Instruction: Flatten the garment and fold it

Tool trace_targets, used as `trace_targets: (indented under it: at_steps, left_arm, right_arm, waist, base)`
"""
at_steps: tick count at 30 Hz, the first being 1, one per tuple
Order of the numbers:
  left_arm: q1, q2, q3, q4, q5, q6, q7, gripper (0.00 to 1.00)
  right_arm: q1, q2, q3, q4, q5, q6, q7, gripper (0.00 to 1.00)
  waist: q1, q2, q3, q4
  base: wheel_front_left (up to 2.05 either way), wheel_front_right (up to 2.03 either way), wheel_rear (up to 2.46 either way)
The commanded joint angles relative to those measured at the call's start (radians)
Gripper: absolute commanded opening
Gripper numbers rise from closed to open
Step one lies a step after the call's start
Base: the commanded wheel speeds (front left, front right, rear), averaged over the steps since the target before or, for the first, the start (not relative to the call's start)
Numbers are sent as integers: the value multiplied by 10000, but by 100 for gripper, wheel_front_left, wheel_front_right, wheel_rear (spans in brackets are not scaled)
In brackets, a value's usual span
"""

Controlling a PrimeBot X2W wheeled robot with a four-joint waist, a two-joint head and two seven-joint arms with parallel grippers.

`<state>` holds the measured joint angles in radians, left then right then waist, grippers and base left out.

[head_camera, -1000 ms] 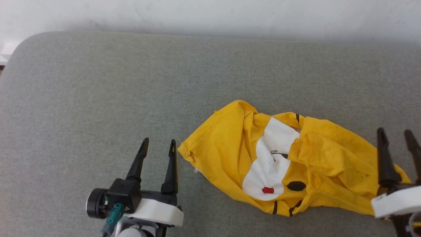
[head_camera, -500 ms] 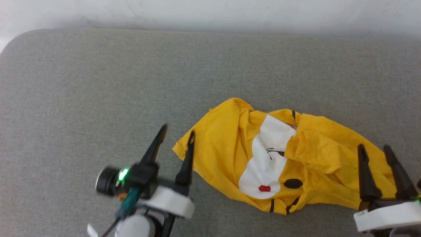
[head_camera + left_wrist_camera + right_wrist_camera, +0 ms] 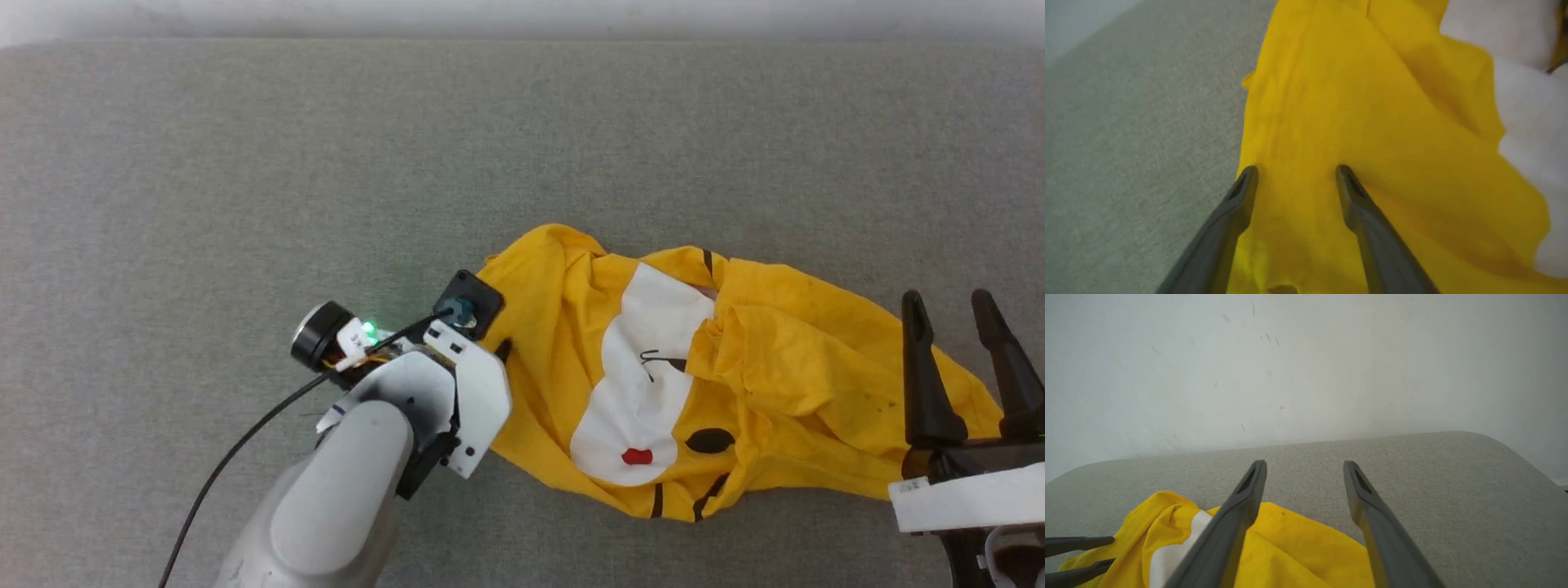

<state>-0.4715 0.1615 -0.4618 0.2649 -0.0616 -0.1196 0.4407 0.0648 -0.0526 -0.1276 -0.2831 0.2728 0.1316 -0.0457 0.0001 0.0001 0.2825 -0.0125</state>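
t-shirt, yellow and crumpled, lies under left gripper, fingers parted, holding nothing; right gripper likewise parted, empty, beside it.

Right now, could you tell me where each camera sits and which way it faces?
Head view: on the head, looking down at the garment on the grey cushion; shows the left forearm and the right gripper.
Left wrist view: on the left wrist, close over the garment's edge, along the open left gripper.
Right wrist view: on the right wrist, facing the white wall across the cushion, along its own open fingers.
Shared: both wrist views see the garment and the left gripper.
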Motion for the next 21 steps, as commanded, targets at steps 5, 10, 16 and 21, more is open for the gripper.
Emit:
trace_targets:
  at_steps: [5, 10, 16, 21]
  left_arm:
    - [-259, 248, -707, 1029, -821, -98, 1747, 15]
    - [-906, 735, -1786, 353, -1828, -107, 1576, 0]
    - [-3099, 1402, -1431, -853, -1750, -109, 17, 0]
    - [-5085, 2062, -889, -1112, -1561, -110, -405, 0]
  right_arm:
    - [-223, 24, -17, -263, 167, -9, 65, 100]
    - [-298, 24, -156, -290, 279, -9, 22, 100]
    - [-556, 24, -159, -392, 407, -9, 0, 100]
    - [-855, 24, 20, -359, 515, -9, -104, 100]
  waist:
    - [-1, -1, 428, -401]
    - [-1, -1, 651, -456]
    - [-1, -1, 1008, -542]
    - [-1, -1, 1489, -812]
  base:
    - [0, 0, 0]
    - [0, 0, 0]
    - [0, 0, 0]
    - [0, 0, 0]
